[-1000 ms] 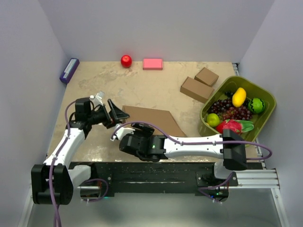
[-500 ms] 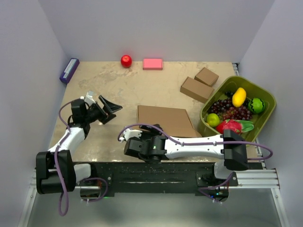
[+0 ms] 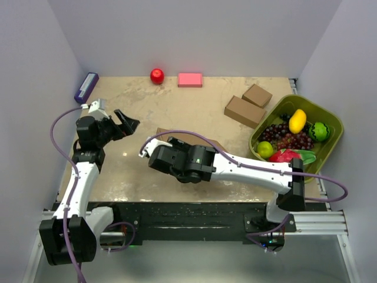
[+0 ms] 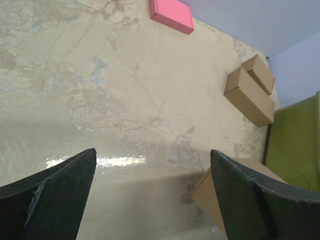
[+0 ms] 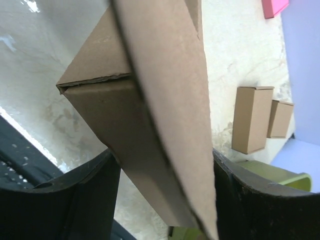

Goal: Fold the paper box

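Observation:
The paper box [image 3: 197, 139] is a flat brown cardboard box at the table's middle, mostly hidden under my right arm in the top view. In the right wrist view the paper box [image 5: 150, 100] fills the frame, tilted on edge between my fingers. My right gripper [image 3: 195, 157] [image 5: 161, 160] is shut on it, with both black fingers against its sides. My left gripper [image 3: 122, 122] [image 4: 152, 192] is open and empty, left of the box and apart from it. One corner of the paper box [image 4: 212, 192] shows by its right finger [image 4: 265, 200].
Two small closed brown boxes [image 3: 244, 111] [image 3: 257, 95] lie at the back right. A green basket [image 3: 321, 115] of fruit stands at the right edge. A red apple [image 3: 156, 75], a pink block [image 3: 189, 79] and a purple item [image 3: 86, 87] lie along the back.
My right gripper has risen higher over the table and now holds the box tilted off its flat position. My left arm has drawn back to the left, away from the box.

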